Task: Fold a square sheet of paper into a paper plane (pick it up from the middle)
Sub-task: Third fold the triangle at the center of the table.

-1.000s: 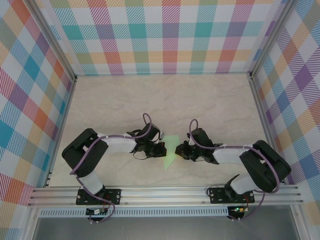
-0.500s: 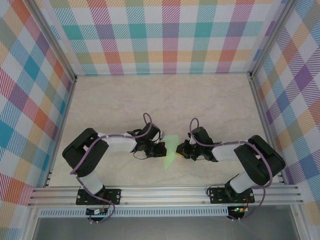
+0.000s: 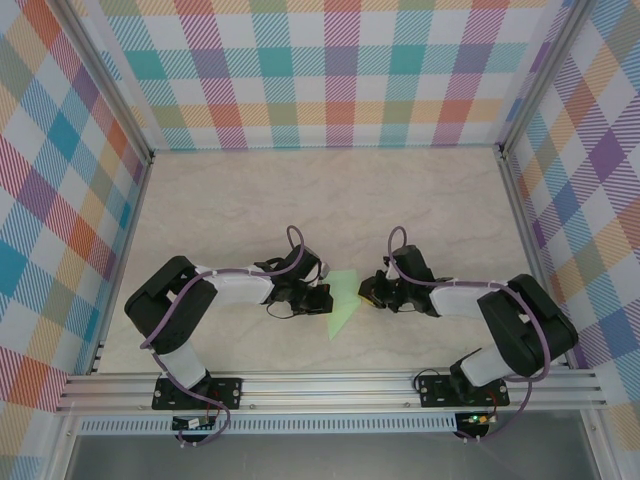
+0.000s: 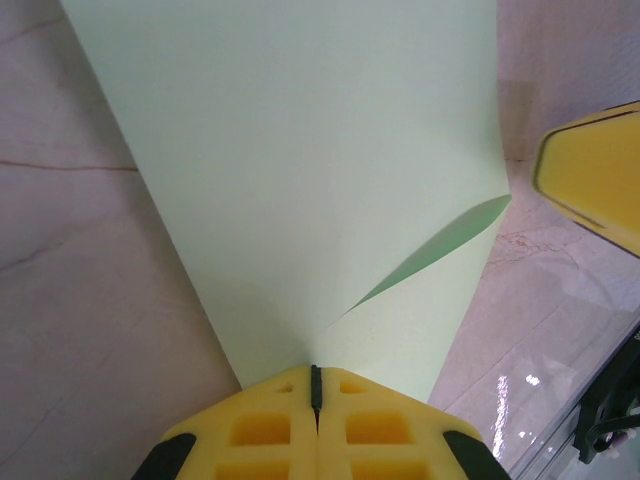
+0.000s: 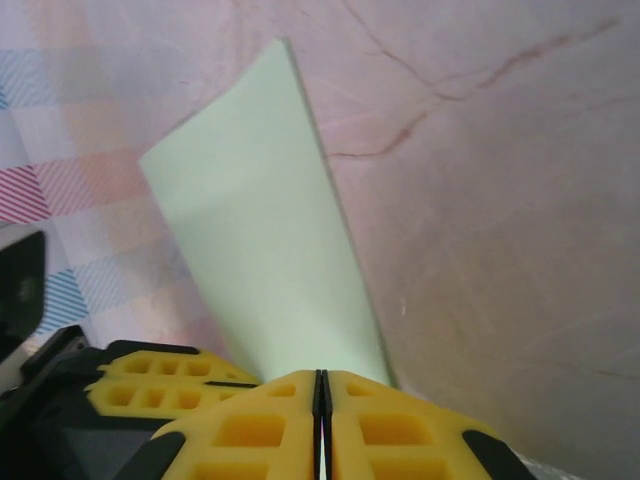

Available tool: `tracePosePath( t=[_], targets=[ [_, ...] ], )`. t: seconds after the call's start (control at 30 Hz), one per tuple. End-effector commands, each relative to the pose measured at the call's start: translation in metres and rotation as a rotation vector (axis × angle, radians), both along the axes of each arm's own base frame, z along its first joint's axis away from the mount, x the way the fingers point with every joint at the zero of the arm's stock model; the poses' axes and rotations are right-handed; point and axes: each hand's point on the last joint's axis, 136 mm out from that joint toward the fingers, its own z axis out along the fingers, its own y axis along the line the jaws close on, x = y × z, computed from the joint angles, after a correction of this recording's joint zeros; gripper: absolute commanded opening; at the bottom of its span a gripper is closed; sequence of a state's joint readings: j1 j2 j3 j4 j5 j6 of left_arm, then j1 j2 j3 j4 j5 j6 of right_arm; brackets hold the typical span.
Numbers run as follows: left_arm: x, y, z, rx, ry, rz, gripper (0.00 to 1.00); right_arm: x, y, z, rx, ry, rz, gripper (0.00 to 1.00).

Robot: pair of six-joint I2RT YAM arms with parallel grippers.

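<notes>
The sheet of paper (image 3: pixel 343 301) sits close to the near edge of the tabletop (image 3: pixel 300 200), about midway between its left and right edges, in the gap between the two arms. From above it reads as a narrow pale-green wedge, wider at the far end and tapering to a point toward the near edge.

The left end effector (image 3: pixel 323 298) meets the paper's left side. In the left wrist view its yellow fingers (image 4: pixel 270 432) are pressed together with only a thin dark seam between them, and the paper comes out from that seam, so it is clamped on the sheet. From there the paper spreads away in a broad, smooth surface. One layer curls over another on the right, leaving a darker green sliver of shadow along the overlap.

The right end effector (image 3: pixel 367 292) is just off the paper's right side. In the right wrist view its yellow fingers (image 5: pixel 400 435) are slightly open, with the paper showing just above them as a long slanted strip, and it is not gripping the sheet. The left end effector's yellow pads show at the lower left of that view, just beside the paper.

Whether the paper's far end rests on the tabletop or is lifted clear cannot be told.
</notes>
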State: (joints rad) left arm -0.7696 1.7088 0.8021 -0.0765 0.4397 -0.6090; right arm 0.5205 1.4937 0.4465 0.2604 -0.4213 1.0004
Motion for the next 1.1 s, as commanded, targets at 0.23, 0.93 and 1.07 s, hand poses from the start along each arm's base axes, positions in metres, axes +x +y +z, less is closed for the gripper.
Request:
tracePosePath(
  t=[0.23,0.93,1.07],
  targets=[
    [-0.010,0.017,-0.008,0.081,0.039,-0.005,0.04,-0.004,-0.001,-0.001,-0.009,0.012,0.028,0.14],
    [0.006,0.021,0.057,0.014,-0.155,0.038,0.17,-0.015,0.012,0.031,0.060,-0.022,0.142,0.43],
    [0.004,0.024,0.068,0.004,-0.193,0.048,0.20,-0.014,0.022,0.032,0.086,-0.028,0.183,0.44]
  ],
)
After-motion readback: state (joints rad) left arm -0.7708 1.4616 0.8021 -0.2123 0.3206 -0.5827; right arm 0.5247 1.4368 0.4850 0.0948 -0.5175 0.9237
